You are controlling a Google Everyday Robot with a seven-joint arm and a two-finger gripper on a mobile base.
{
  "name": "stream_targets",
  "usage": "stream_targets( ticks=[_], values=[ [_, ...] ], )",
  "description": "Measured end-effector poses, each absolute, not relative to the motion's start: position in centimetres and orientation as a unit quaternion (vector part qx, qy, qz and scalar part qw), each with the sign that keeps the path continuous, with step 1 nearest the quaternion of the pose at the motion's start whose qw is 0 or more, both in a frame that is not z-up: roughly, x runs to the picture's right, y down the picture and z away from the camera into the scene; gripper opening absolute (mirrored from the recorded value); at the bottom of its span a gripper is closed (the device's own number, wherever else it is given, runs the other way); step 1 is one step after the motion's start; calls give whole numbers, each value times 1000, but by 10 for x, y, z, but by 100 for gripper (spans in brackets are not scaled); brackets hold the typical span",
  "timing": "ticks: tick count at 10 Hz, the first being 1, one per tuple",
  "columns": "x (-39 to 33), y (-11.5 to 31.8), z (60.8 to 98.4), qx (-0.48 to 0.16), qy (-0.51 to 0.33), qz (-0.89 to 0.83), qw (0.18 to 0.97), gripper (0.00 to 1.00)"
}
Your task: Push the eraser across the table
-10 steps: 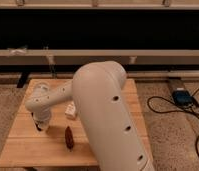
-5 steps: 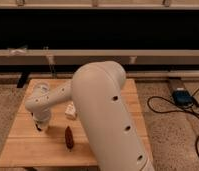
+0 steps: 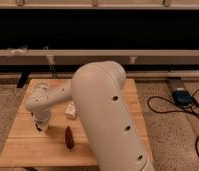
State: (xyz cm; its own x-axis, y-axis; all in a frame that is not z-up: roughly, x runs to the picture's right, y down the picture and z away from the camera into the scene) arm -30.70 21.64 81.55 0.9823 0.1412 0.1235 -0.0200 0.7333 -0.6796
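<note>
Pretty much nothing had moved since half a second before: the arm, the gripper and the loose items all sat where they were. The eraser itself was in plain view. The gripper (image 3: 39, 126) was down low over the left part of the counter (image 3: 23, 145), right at the wood surface, and it was closed, though whether on anything couldn't be told. Just to its right, the eraser, a small white block (image 3: 70, 110), lay on the planks beside the arm's big white forearm (image 3: 105, 115). A dark red pepper-like thing (image 3: 68, 137) sat nearer the front edge, apart from the gripper. Off on the floor to the right were a blue box (image 3: 182, 96) and black cables (image 3: 165, 107).
</note>
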Motion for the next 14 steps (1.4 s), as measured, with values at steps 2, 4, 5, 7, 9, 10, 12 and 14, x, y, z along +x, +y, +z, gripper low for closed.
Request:
stream_targets(
  ticks=[2,4,5,7,9,10,12,14],
  values=[
    [-307,216,816,-363,-84,44,927,25],
    [-307,216,816,-363,-84,44,927,44],
    [-307,216,816,-363,-84,44,927,53],
    [-305,217,818,-363,-80,46,927,74],
    [-291,218,830,-365,-72,51,927,79],
    [-292,218,831,-366,-71,50,927,73],
    [-297,220,831,-368,-74,46,926,57],
    [-297,218,830,-366,-75,46,926,57]
  ],
)
